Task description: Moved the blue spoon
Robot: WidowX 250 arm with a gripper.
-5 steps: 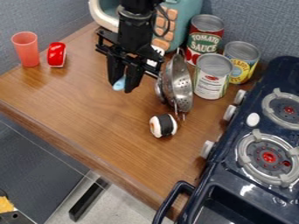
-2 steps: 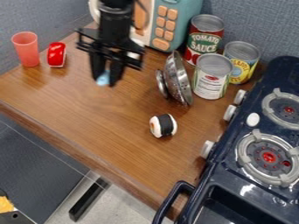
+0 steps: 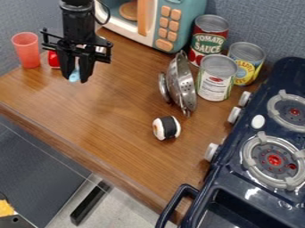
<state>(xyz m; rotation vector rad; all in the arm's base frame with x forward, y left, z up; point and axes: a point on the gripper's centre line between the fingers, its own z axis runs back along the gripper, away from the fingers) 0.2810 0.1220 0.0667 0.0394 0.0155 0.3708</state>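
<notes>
Brown tabletop [image 3: 113, 120] is spreading beneath the end effector [image 3: 77, 79], which is grasping the blue spoon [image 3: 74, 75] and carrying it away from the colander [image 3: 180, 82], toward the red cup [image 3: 26, 50]; the move is apparently progressing, with placement remaining.
</notes>
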